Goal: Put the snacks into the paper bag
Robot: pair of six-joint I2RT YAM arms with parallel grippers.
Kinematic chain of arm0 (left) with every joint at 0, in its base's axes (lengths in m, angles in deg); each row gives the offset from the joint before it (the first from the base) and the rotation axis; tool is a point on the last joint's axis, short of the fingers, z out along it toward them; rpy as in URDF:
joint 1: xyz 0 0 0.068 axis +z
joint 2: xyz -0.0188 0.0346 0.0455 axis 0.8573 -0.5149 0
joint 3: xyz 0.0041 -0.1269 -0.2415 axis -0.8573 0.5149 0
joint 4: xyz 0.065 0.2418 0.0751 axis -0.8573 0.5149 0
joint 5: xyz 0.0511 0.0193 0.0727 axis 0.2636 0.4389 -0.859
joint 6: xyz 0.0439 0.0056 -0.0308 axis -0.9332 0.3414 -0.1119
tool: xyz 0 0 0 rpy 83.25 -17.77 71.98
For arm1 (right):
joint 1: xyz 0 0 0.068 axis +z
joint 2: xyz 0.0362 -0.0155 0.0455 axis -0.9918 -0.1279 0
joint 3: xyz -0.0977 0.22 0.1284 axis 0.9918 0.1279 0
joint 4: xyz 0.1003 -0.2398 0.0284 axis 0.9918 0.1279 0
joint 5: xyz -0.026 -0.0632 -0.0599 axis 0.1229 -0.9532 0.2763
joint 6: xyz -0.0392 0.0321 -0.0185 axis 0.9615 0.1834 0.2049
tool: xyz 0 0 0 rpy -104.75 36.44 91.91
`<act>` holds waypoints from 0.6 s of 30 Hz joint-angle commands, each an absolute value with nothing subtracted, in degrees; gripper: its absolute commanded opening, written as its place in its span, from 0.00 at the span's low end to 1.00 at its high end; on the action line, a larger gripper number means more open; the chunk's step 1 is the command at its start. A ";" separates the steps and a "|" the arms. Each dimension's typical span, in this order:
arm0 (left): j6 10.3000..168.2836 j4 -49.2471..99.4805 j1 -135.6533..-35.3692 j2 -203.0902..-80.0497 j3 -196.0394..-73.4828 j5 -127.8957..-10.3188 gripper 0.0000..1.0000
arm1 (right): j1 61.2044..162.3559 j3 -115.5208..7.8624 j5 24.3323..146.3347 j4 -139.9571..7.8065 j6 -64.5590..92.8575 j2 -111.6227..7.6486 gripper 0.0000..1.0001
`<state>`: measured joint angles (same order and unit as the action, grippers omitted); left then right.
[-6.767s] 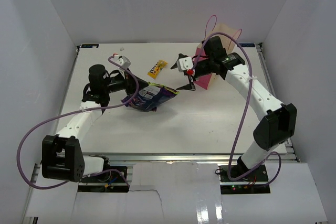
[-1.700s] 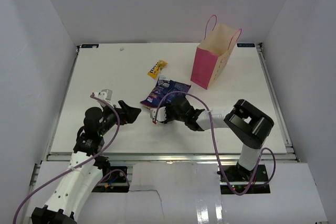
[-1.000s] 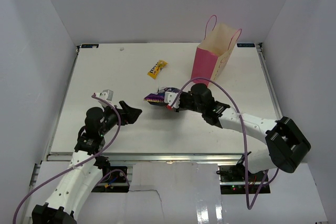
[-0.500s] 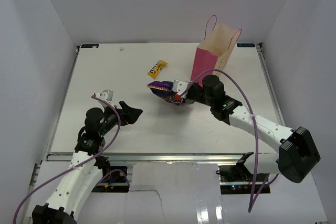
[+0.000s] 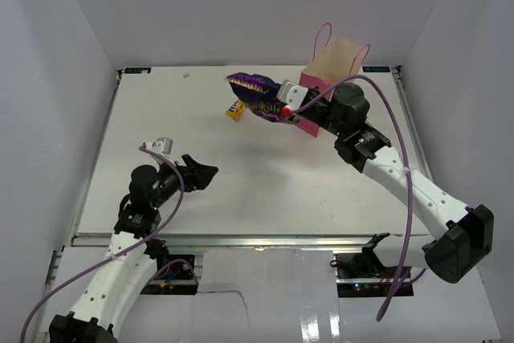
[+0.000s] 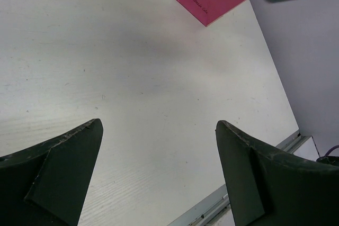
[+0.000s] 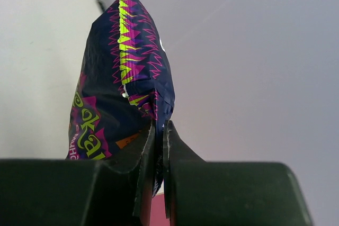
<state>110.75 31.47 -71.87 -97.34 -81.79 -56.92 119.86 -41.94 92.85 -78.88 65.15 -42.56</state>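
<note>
snack bag (image 5: 257, 94), dark blue-purple, sticks out ahead of the right claw (image 5: 286, 108), whose jaws pinch its edge, holding it clear of the table. paper bag (image 5: 337, 66) stands close beside that claw. left claw (image 5: 201, 173) gapes wide, holding nothing.

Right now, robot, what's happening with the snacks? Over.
Left gripper open, empty. Right gripper shut on chip bag, lifted beside paper bag. Yellow candy packet on table. Nothing across paper bag's open top.
</note>
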 commanded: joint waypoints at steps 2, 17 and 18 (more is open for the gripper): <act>110.76 29.77 -71.84 -97.36 -81.66 -55.92 0.98 | 117.38 -53.68 91.76 -92.25 65.17 -40.86 0.08; 110.50 28.89 -71.84 -97.81 -81.67 -55.66 0.98 | 106.39 -69.68 90.26 -97.69 65.26 -49.56 0.08; 110.58 28.89 -71.84 -97.89 -81.58 -55.66 0.98 | 104.99 -70.99 90.26 -98.22 64.74 -50.61 0.08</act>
